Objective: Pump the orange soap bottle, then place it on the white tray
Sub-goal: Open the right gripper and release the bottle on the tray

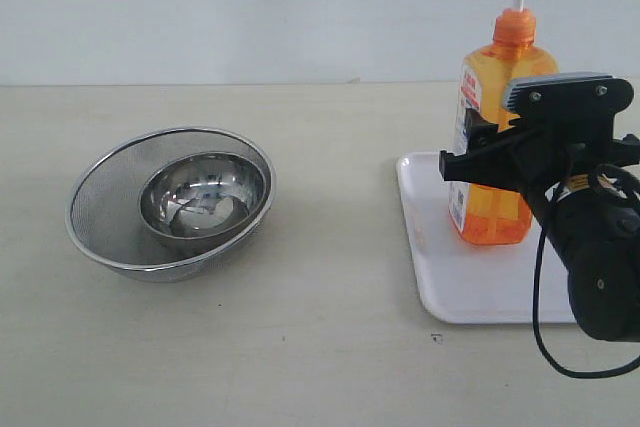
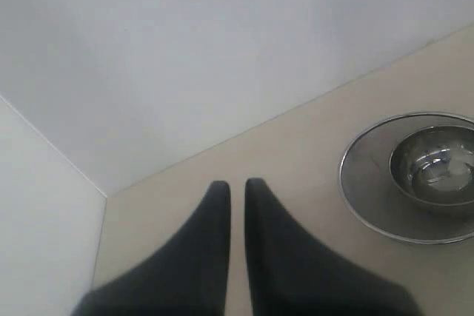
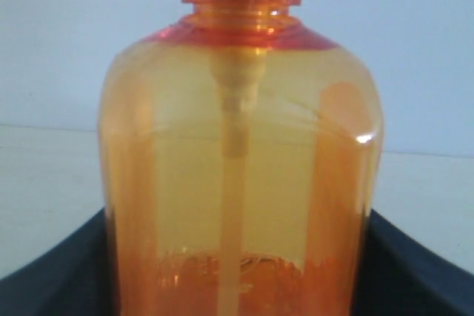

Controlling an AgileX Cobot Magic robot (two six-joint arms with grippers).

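Left wrist view: 1 left gripper (image 2: 237, 190), 2 smooth black tapered fingers (image 2: 200, 257) almost together, a thin slit between them, nothing held. Exterior view, 9 o'clock: 1 round wire-mesh strainer (image 1: 100, 197) cradling 1 shiny steel bowl (image 1: 203, 197). At 3 o'clock, 1 flat white tray (image 1: 440, 277) with rounded corners carries 1 translucent orange soap bottle (image 1: 495, 67), upright, long axis 12-to-6, spout toward 9 o'clock. 1 right gripper (image 1: 492, 152) clamps its midsection, black jaws pressing both sides.

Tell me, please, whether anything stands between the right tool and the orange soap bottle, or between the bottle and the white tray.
Nothing visible does. The right tool straddles the orange soap bottle, which already stands on the white tray; the steel bowl in its mesh strainer lies far aside.
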